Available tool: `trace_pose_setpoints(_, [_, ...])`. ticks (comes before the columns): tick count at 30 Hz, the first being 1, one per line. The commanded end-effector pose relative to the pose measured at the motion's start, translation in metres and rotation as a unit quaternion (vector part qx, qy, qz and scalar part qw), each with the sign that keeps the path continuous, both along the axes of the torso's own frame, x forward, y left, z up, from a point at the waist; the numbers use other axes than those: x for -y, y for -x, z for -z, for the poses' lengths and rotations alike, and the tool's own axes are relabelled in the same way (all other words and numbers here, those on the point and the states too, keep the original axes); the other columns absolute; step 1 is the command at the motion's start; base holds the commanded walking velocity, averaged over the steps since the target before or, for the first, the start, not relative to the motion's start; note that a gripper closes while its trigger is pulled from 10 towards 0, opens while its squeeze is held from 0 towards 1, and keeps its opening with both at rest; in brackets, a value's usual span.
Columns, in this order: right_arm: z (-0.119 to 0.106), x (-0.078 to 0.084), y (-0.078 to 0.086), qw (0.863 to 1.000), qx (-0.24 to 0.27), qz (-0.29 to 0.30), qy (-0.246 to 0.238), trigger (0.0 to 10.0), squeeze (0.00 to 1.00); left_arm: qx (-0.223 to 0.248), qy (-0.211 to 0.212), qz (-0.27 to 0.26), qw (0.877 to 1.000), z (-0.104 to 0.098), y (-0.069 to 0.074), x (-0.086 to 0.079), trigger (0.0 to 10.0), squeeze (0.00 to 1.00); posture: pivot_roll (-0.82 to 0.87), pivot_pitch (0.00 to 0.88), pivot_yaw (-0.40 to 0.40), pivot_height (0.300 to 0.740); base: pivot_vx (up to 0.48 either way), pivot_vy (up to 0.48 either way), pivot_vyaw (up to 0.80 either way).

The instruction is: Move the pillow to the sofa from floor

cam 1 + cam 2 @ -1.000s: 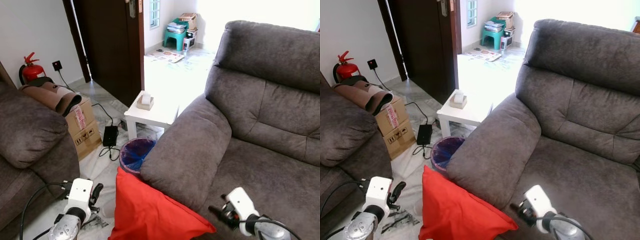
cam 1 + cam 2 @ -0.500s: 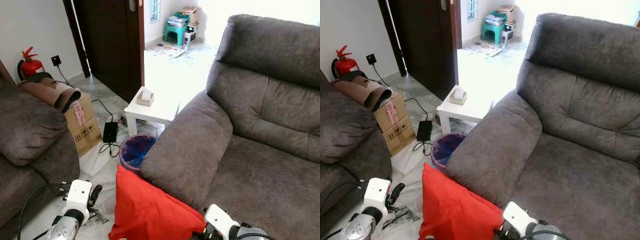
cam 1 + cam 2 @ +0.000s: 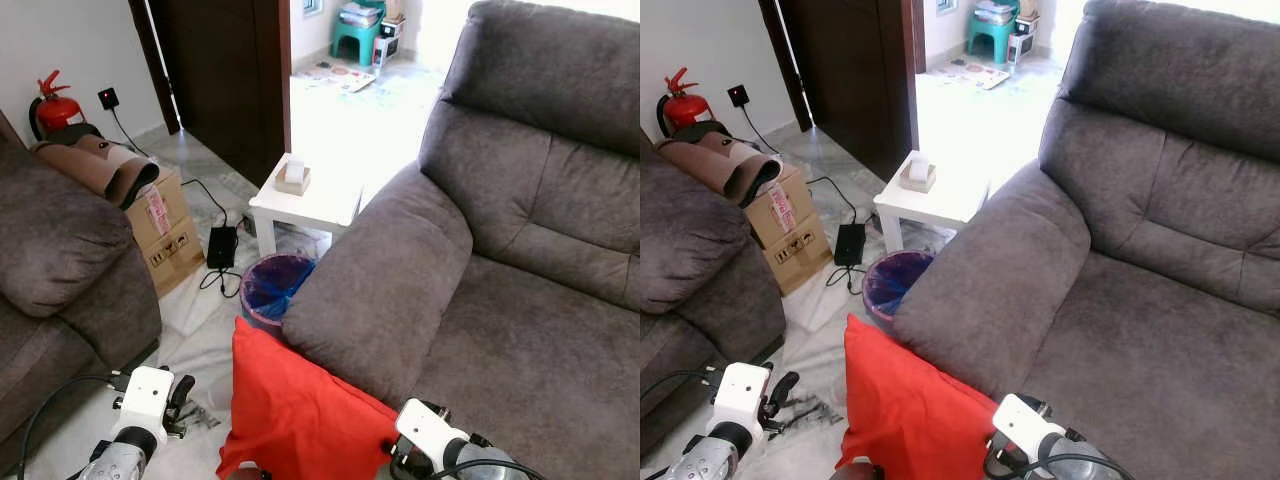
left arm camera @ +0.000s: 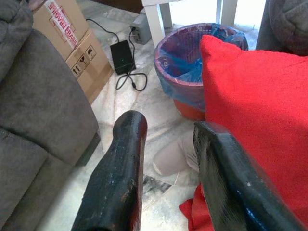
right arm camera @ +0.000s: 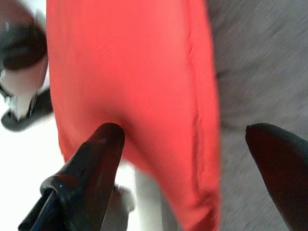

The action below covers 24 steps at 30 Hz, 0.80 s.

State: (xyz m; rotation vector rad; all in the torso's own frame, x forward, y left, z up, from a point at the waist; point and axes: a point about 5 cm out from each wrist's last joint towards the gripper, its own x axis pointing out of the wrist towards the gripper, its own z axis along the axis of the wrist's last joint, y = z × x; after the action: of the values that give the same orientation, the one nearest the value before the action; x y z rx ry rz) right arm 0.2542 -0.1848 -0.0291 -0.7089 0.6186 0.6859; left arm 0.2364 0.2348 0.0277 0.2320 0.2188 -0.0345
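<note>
Right wrist view shows the right pincer (image 5: pixel 187 178) spread wide, with one black finger (image 5: pixel 86 168) on each side of the red pillow's (image 5: pixel 139 96) edge; the picture is blurred, so I cannot tell if the fingers touch the cloth. In the head views this arm's white wrist sits at about 5 o'clock, just beside the lower corner of the pillow (image 3: pixel 295 410) and against the front of the sofa (image 3: pixel 520 300).

The left pincer (image 4: pixel 166 163) is also released. Its two fingers (image 4: pixel 120 178) stand apart, and they are near the pillow's side edge, above the marble floor (image 4: pixel 144 106). In the head views it is low, at about 7 o'clock, a little away from the pillow.

The pillow stands on the floor, tilted, and leans against the grey sofa's armrest (image 3: pixel 380 270). Behind it, touching or nearly touching, is a round waste bin (image 3: pixel 272 290) with a blue bag inside. Further, towards 12 o'clock, stands a small white surface (image 3: pixel 305 205) with a small box (image 3: pixel 292 178) on it. A black power adapter (image 3: pixel 221 274) with a cable lies on the floor beside it. At 9 o'clock is a second grey sofa (image 3: pixel 60 260), and next to it a cardboard box (image 3: pixel 165 240) with rolled brown cloth (image 3: pixel 95 170) on top. A red fire extinguisher (image 3: pixel 52 110) stands by the wall at 10 o'clock.
</note>
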Motion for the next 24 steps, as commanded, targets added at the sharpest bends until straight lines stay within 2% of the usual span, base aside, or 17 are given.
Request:
trace_pose_setpoints(1, [0.003,0.004,0.003,1.000,-0.009,0.009,0.008,10.0,0.00,-0.010,-0.003,-0.001,1.000,0.001,0.004,-0.004,10.0,0.00,0.21,0.167,0.003,0.656,0.000,0.000,0.00])
trace_pose_setpoints(11, [0.002,0.004,0.001,1.000,-0.004,0.019,0.011,10.0,0.00,-0.011,-0.008,-0.003,1.000,-0.004,0.010,-0.005,10.0,0.00,0.24,0.186,0.002,0.656,0.000,0.000,0.00])
trace_pose_setpoints(19, [0.003,-0.008,-0.002,0.999,0.006,0.031,0.004,10.0,0.00,-0.001,-0.011,-0.003,1.000,-0.013,0.019,-0.005,10.0,0.00,0.27,0.212,0.003,0.656,0.000,0.000,0.00])
trace_pose_setpoints(23, [0.000,-0.017,-0.006,0.999,0.012,0.038,-0.017,10.0,0.00,0.007,-0.016,-0.002,1.000,-0.019,0.022,-0.003,10.0,0.00,0.28,0.219,-0.001,0.656,0.000,0.000,0.00])
trace_pose_setpoints(24, [-0.001,-0.018,-0.008,0.999,0.013,0.041,-0.026,5.2,0.00,0.009,-0.016,-0.002,1.000,-0.019,0.022,-0.002,10.0,0.00,0.28,0.216,-0.002,0.656,0.000,0.000,0.00])
